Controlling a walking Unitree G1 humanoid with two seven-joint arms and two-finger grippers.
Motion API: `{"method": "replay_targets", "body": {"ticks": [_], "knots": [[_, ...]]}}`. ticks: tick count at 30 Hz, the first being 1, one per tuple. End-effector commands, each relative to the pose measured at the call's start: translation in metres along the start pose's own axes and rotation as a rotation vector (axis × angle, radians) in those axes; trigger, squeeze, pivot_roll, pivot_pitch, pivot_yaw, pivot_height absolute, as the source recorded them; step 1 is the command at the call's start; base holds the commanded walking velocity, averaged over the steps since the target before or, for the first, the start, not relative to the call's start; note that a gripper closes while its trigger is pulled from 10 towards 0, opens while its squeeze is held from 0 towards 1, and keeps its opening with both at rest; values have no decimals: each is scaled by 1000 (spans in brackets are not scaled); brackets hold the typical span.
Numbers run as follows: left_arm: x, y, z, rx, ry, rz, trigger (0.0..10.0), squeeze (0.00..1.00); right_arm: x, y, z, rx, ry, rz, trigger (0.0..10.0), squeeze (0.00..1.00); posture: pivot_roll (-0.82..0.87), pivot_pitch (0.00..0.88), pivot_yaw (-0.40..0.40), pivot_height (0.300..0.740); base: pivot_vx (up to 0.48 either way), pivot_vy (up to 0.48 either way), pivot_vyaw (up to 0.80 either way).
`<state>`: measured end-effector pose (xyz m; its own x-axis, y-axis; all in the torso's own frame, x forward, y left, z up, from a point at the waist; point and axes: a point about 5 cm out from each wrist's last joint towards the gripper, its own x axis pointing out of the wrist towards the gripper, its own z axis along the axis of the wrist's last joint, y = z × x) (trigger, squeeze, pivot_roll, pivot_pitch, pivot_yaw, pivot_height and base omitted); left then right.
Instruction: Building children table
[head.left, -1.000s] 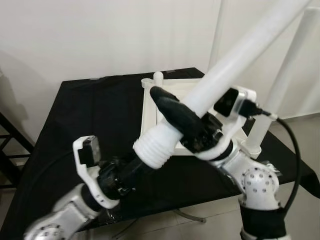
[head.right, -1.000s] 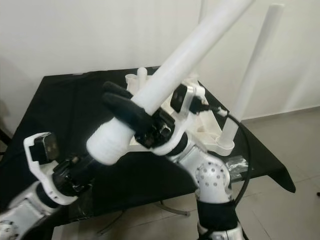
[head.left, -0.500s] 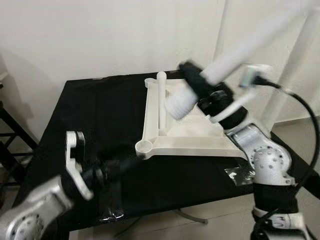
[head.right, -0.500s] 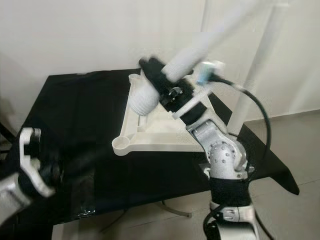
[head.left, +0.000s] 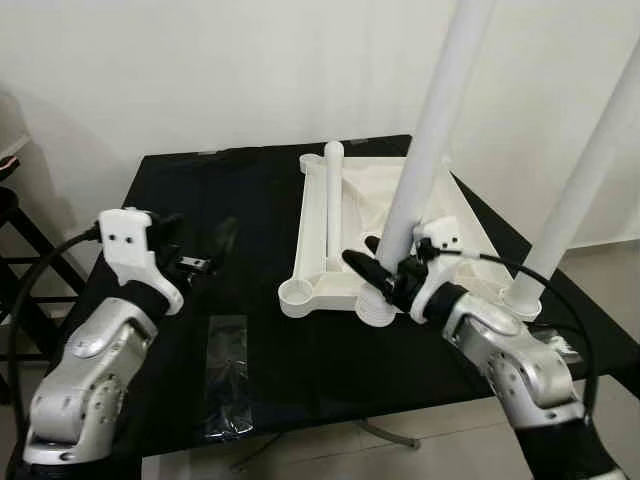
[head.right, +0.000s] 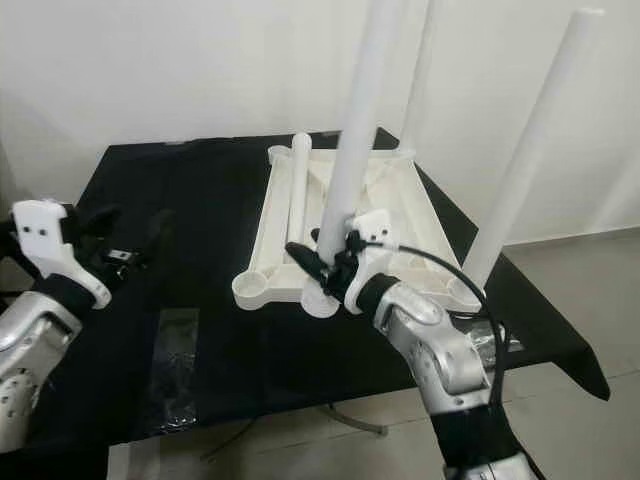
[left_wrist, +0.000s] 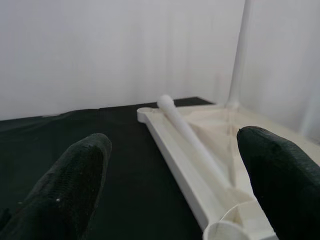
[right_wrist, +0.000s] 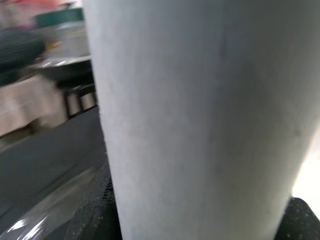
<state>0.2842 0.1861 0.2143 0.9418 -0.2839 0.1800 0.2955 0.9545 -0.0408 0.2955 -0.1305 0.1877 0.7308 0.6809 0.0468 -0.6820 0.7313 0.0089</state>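
Now table leg (head.left: 425, 150) between right fingers (head.left: 362, 268)

Right gripper (head.left: 375, 275) reaches forward, jaws clamped; left gripper (head.left: 195, 245) raised, jaws spread.

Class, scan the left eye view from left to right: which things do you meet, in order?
Left end effector → plastic bag → loose leg lying in the tabletop frame → leg held by the right end effector → upright leg at the right corner.

Silver jointed arms with perforated round housings, white wrist brackets behind each black-fingered tool (head.left: 372, 272), trailing black cables.
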Motion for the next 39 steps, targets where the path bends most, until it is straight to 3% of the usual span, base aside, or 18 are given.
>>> {"method": "replay_targets", "body": {"ticks": [1, 12, 19, 32, 34, 35, 39], "knots": [[-1, 2, -8, 34, 23, 30, 10000, 0, -2, 9, -5, -46, -3, 35, 10000, 0, -89, 0, 6, 740, 0, 0, 0], [-4, -11, -17, 115, 51, -6, 10000, 0, -9, 23, -11, 5, -50, 119, 10000, 0, -76, 8, 14, 740, 251, 0, 328], [-4, -10, -18, 96, 39, -11, 10000, 0, -9, 20, -12, 27, -63, 71, 10000, 0, -71, 16, 14, 740, 333, 0, 295], [-3, -9, -20, 107, 46, -6, 10000, 0, -11, 23, -9, 37, -86, 116, 10000, 0, -68, 25, 12, 740, 159, 0, 0], [-3, -9, -19, 117, 46, -8, 10000, 0, -12, 25, -8, 33, -85, 132, 10000, 0, -66, 31, 11, 740, 0, 0, 0], [-4, -10, -17, 134, 40, -6, 10000, 0, -15, 29, -3, 17, -83, 222, 10000, 0, -66, 38, 12, 740, 0, 0, 0], [-6, -8, -9, 165, 10, 33, 10000, 0, -21, 29, 5, -57, -42, 340, 10000, 0, -69, 61, 8, 740, 0, 0, 0]]}}
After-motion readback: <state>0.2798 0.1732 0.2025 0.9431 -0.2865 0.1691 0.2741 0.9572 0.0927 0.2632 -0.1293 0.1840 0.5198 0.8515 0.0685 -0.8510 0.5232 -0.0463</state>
